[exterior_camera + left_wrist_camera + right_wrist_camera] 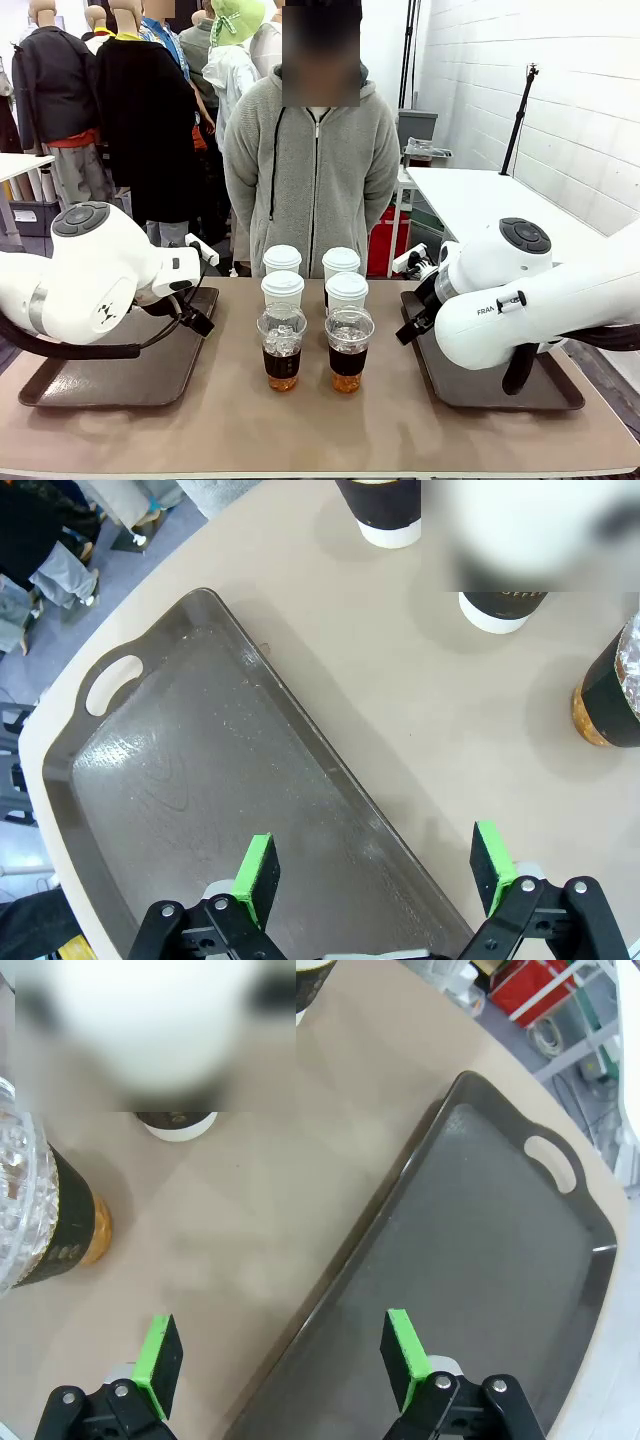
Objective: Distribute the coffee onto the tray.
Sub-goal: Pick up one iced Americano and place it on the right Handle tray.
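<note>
Left gripper and right gripper hang wide open and empty, one on each side of the cups. The cups are probably light, crushable and spill-prone. Grip gently at the dark band, keeping each upright.

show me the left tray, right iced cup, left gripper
left tray (200, 770): left wrist view, bare floor
right iced cup (348, 358): front view, dark band
left gripper (375, 867): left wrist view, midway between fingertips

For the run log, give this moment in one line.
phase: pre-pick | paper cups, iced cups: all on table | left gripper: open, over left tray edge | right gripper: open, over right tray edge
</note>
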Available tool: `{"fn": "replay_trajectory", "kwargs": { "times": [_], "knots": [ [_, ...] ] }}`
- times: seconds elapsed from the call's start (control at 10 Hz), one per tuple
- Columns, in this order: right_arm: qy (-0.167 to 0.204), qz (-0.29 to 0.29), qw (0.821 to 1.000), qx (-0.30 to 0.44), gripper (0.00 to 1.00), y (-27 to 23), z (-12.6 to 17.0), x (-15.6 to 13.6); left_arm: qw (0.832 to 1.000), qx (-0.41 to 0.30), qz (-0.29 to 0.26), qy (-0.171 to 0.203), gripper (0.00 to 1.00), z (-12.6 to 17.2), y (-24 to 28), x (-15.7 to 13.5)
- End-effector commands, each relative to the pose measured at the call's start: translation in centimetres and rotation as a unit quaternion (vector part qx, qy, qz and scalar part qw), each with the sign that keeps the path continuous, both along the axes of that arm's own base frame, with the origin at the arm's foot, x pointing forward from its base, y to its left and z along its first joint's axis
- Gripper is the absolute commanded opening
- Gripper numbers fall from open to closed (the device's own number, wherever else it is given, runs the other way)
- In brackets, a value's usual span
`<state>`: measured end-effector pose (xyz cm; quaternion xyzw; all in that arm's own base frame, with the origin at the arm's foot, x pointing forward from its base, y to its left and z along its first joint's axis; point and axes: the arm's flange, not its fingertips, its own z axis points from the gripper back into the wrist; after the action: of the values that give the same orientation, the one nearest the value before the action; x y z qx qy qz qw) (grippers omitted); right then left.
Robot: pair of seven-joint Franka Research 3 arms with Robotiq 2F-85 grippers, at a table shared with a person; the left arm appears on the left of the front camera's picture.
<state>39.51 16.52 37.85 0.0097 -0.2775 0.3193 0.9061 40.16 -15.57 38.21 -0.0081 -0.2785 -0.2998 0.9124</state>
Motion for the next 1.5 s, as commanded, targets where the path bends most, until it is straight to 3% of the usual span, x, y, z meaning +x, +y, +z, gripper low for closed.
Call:
{"fn": "replay_trajectory", "kwargs": {
  "times": [0.0, 0.6, 0.9, 1.1, 1.4],
  "knots": [
    [-0.008, 0.008, 1.000, 0.013, 1.00, 0.0, 1.1, -0.1, 1.000, 0.008, -0.007, -0.015, 1.00, 1.5, -0.1, -0.1],
    [-0.045, 0.005, 0.999, 0.018, 1.00, -1.8, 8.9, -2.0, 0.997, 0.018, -0.024, -0.065, 1.00, 11.1, -1.5, -0.1],
    [-0.038, 0.024, 0.998, 0.047, 1.00, -2.9, 9.7, -2.6, 0.997, 0.001, -0.044, -0.060, 1.00, 12.3, -0.8, 0.6],
    [-0.029, 0.055, 0.993, 0.098, 1.00, -4.7, 10.5, -2.9, 0.993, -0.055, -0.093, -0.046, 1.00, 13.5, 0.7, 0.8],
    [-0.030, 0.068, 0.987, 0.145, 1.00, -7.0, 11.3, -3.5, 0.990, -0.094, -0.085, -0.059, 1.00, 14.0, 3.4, 0.5]
  ]
}}
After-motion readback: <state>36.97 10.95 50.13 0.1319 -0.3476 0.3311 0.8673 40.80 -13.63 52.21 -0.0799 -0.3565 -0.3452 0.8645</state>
